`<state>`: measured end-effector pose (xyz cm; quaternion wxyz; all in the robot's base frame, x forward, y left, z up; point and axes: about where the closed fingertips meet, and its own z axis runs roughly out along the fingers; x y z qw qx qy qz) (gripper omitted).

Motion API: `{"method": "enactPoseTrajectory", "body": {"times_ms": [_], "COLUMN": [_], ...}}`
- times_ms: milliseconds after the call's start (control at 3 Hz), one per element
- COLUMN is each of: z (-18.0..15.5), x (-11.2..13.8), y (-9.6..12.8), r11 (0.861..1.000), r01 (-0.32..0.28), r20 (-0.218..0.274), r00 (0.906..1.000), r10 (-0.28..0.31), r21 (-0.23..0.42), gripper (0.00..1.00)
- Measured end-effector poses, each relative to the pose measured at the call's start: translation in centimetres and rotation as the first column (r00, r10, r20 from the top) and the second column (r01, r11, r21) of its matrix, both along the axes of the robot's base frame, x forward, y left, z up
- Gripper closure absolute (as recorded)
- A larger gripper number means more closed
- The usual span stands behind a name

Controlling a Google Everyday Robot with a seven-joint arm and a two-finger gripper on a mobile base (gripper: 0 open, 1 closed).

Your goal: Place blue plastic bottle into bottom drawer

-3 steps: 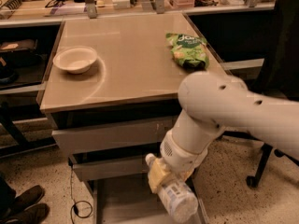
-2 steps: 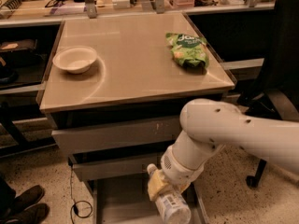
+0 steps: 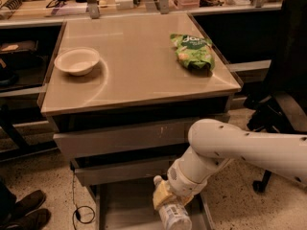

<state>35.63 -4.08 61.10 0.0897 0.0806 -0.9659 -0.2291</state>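
Hanging below the front edge of the counter (image 3: 144,80), toward its right corner, the gripper (image 3: 167,199) (jaws clamped around the blue plastic bottle (image 3: 175,217)) should release low over the bottom drawer (image 3: 123,207).

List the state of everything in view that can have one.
blue plastic bottle: gripped, tilted, cap uppermost
bottom drawer: pulled open
pincer: shut on the blue plastic bottle, low over the bottom drawer
bowl: upright, empty, on the tabletop
snack bag: lying flat on the tabletop
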Motion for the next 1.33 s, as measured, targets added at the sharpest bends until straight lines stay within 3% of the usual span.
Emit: {"method": "enactPoseTrajectory", "body": {"times_ms": [333, 667, 1000, 1333], "z": [-2.8, -7.2, -11.4, -12.8], "x": [0.1, 1.1, 2.1, 1.5], "y": [1.3, 2.5, 3.1, 3.4], "r11": [0.999, 0.991, 0.980, 0.978], "r01": [0.014, 0.071, 0.116, 0.122], "r20": [-0.007, -0.004, -0.033, -0.066], "r00": [0.9999, 0.9975, 0.9932, 0.9914], "r10": [-0.014, -0.071, -0.112, -0.113], "r21": [0.042, 0.114, 0.162, 0.169], "gripper": [1.00, 1.00, 1.00, 1.00]}}
